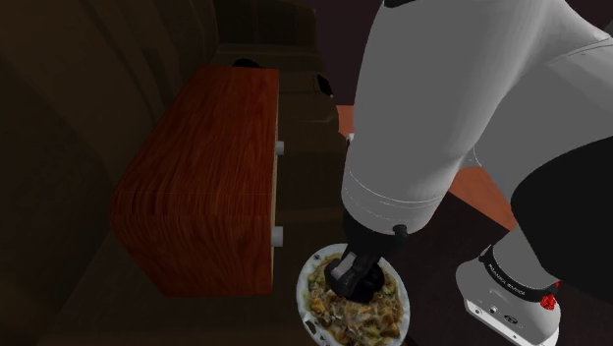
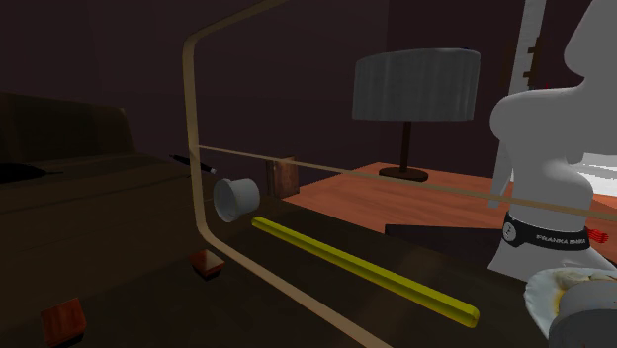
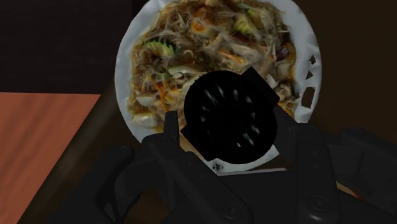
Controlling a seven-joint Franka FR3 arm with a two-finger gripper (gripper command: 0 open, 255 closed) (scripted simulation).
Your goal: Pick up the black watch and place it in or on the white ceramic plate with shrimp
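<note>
Hovering directly over the white plate point(image 3: 123, 73) heaped with noodles, the black gripper point(image 3: 229, 141) has its fingers pressed against the sides of the black watch point(image 3: 230, 119), whose round dial faces the wrist camera. Watch and plate line up along the gripper's axis. The plate lies straight beneath, though the dial sits slightly off the middle. I cannot make out which way the strap runs. In the shoulder view the gripper stands low over the dish, beside a reddish wooden cabinet point(image 1: 196, 187). By my judgement, only a short descent and release remain.
</note>
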